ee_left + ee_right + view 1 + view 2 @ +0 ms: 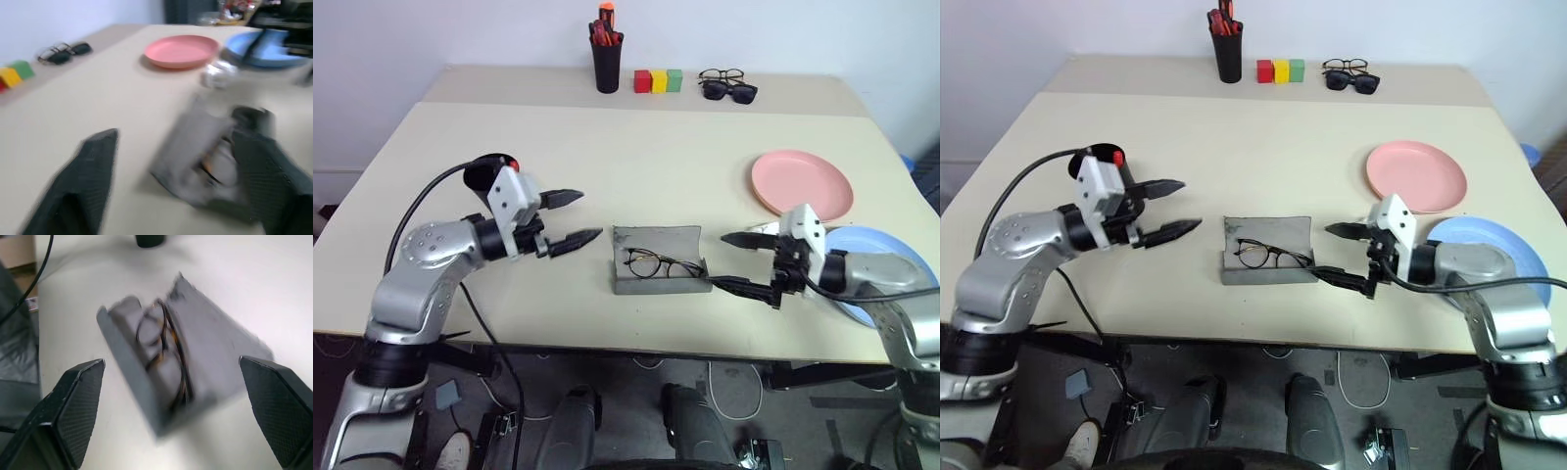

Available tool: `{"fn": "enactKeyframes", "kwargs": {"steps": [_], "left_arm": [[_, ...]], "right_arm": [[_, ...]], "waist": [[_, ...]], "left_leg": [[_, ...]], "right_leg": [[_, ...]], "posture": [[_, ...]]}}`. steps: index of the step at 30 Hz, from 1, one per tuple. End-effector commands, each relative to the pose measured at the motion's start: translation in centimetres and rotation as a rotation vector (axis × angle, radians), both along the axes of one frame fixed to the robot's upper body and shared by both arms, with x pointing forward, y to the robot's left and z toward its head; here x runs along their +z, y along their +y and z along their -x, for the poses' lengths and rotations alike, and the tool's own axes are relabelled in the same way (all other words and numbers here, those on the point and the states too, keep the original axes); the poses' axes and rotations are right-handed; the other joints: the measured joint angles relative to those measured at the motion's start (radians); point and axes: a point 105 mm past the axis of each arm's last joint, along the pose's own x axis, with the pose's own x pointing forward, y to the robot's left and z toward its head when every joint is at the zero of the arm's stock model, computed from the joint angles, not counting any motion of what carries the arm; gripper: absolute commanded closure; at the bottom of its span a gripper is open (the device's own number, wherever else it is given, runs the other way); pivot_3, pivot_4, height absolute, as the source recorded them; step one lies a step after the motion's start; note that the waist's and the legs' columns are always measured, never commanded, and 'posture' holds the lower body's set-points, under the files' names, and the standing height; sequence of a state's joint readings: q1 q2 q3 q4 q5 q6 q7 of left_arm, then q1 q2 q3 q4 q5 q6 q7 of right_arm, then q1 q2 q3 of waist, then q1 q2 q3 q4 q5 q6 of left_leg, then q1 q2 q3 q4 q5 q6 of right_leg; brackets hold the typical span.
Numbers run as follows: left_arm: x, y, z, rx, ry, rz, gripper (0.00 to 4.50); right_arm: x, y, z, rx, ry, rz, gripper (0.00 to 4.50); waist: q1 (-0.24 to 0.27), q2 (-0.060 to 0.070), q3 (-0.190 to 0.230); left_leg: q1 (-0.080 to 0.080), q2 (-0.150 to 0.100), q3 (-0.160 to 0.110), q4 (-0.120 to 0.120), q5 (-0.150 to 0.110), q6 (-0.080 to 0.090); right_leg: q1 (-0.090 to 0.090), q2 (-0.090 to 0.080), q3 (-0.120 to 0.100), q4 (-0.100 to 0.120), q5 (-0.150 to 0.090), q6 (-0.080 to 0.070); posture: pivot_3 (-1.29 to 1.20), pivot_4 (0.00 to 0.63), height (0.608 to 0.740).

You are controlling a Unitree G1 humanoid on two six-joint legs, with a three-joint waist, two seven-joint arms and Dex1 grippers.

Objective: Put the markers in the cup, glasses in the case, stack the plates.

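**Closing the case comes next; both grippers stand empty beside it**

Looking down from the head camera, you see the glasses lying inside the open grey case near the table's front edge, lid tipped back and flat. Your left gripper hangs near the case's left end, fingers apart on nothing. Your right gripper sits just beside the case's right end, fingers spread wide and empty, the lower one close to the case's corner. The pink plate lies further back on the right, and the blue plate lies nearer you, partly under your right arm. The two plates are not stacked.

From the left wrist, the case is a blur ahead between the fingers, with both plates beyond it.

From the right wrist, the glasses rest in the tray half and the lid spreads out beside them, all between the parted fingers.

Judging by looks, the wire frame is light and easily bent, so let it lie. The hard shell should be stiff but may slide on the smooth table; push the lid by its free long edge while bracing the tray. The plates look light and rigid; take one by its rim.
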State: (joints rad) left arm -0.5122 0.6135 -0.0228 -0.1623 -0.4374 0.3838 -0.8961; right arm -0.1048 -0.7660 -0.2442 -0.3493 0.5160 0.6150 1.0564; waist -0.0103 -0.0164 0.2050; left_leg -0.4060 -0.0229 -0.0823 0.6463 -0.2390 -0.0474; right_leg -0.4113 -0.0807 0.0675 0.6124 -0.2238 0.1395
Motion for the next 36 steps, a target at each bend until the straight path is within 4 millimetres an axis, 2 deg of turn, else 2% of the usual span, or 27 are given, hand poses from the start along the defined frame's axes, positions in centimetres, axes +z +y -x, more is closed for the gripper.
{"fn": "enactKeyframes", "kwargs": {"steps": [1, 4, 8, 11, 15, 19, 24, 29, 36], "left_arm": [[0.8, -1.0, -2.3, 0.035, -0.053, -0.039, 2.83], [1.1, -2.3, -4.5, 0.039, -0.094, -0.105, 4.33], [0.9, -3.9, -6.7, -0.011, -0.113, -0.202, 4.33], [0.3, -4.6, -8.1, -0.039, -0.133, -0.310, 4.33], [-1.0, -6.5, -8.9, -0.143, -0.129, -0.454, 4.33], [-2.0, -7.6, -8.9, -0.232, -0.106, -0.543, 4.33], [-2.7, -8.4, -8.9, -0.265, -0.062, -0.605, 4.33], [-4.1, -8.3, -8.6, -0.301, -0.024, -0.688, 4.33], [-5.1, -7.4, -6.5, -0.461, 0.178, -0.686, 4.33]], "right_arm": [[0.6, -1.9, 1.5, -0.116, -0.061, 0.055, 0.00], [-1.3, -3.0, 3.9, -0.162, -0.031, 0.104, 0.00], [-2.4, -4.1, 6.5, -0.181, -0.045, 0.125, 0.00], [-2.1, -4.7, 7.6, -0.198, -0.089, 0.120, 0.00], [-1.3, -5.1, 8.7, -0.226, -0.173, 0.109, 0.00], [-1.0, -5.2, 8.8, -0.251, -0.230, 0.107, 0.00], [0.0, -4.3, 7.8, -0.257, -0.314, 0.047, 0.00], [0.9, -3.0, 7.2, -0.202, -0.353, -0.002, 0.00], [1.0, -3.2, 6.9, -0.171, -0.358, 0.007, 0.00]], "waist": [[-0.003, 0.000, 0.000], [-0.004, 0.000, 0.000], [-0.004, -0.001, 0.000], [-0.007, -0.001, 0.000], [-0.004, -0.002, 0.000], [-0.005, -0.002, 0.000], [-0.004, -0.003, 0.001], [-0.004, -0.003, 0.001], [-0.003, -0.004, 0.001]], "left_leg": [[0.000, 0.000, 0.000, 0.000, 0.000, 0.000], [0.001, 0.000, 0.001, 0.000, 0.000, 0.000], [0.001, 0.000, 0.002, 0.001, 0.000, 0.000], [0.000, 0.000, 0.002, 0.002, 0.000, 0.000], [0.000, 0.000, 0.002, 0.002, 0.000, 0.000], [-0.001, 0.000, 0.002, 0.001, 0.000, 0.000], [-0.002, 0.000, 0.001, 0.001, 0.000, 0.000], [-0.002, 0.000, 0.001, 0.001, 0.000, 0.000], [-0.002, 0.000, 0.001, 0.001, 0.000, 0.001]], "right_leg": [[0.000, 0.000, 0.000, 0.000, 0.000, 0.000], [0.000, 0.000, 0.000, 0.000, -0.001, -0.001], [0.000, 0.000, 0.001, 0.000, -0.002, -0.002], [0.000, 0.000, 0.001, -0.001, -0.002, -0.002], [0.000, 0.000, 0.001, -0.001, -0.004, 0.001], [0.000, 0.000, 0.001, -0.002, -0.004, 0.001], [-0.001, 0.000, 0.001, -0.002, -0.004, 0.002], [-0.001, 0.000, 0.001, -0.001, -0.003, 0.003], [0.000, 0.000, 0.001, -0.001, -0.001, 0.003]], "posture": [[0.00, 0.150, 0.740], [0.00, 0.150, 0.740], [0.00, 0.150, 0.740], [0.00, 0.150, 0.740], [0.00, 0.150, 0.740], [0.00, 0.150, 0.740], [0.00, 0.150, 0.740], [0.00, 0.150, 0.740], [0.00, 0.150, 0.740]]}}
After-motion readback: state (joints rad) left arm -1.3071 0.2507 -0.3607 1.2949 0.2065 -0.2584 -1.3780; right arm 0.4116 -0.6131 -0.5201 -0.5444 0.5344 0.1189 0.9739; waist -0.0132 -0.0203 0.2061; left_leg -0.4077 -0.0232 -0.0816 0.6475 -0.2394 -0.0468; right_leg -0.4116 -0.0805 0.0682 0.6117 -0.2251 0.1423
